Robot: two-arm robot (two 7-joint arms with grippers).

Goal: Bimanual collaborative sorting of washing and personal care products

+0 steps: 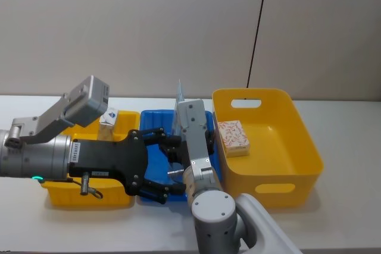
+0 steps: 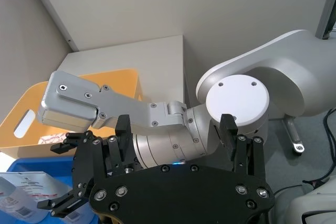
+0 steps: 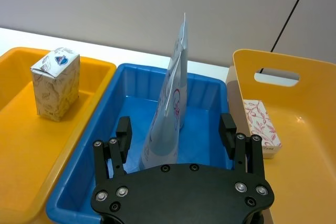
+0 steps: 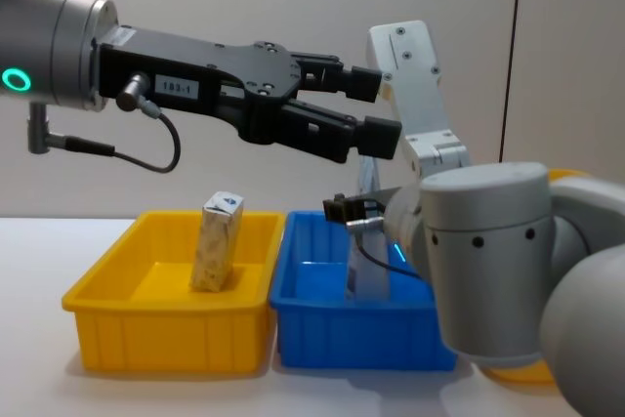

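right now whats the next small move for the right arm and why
Probably ease the right gripper forward and shut on the tube. Its jaws stand open on either side of the tube, which stands upright in the blue bin, not yet held. The left gripper hangs open above the bins, perhaps waiting for a handover.

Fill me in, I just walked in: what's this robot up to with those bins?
It is sorting care products into bins. The right gripper is open around a tall pale-blue tube standing upright in the blue bin. The left gripper hovers open above that bin, holding nothing. A beige speckled carton stands in the left yellow bin, and a white box with red leaf print lies in the larger yellow bin on the right.
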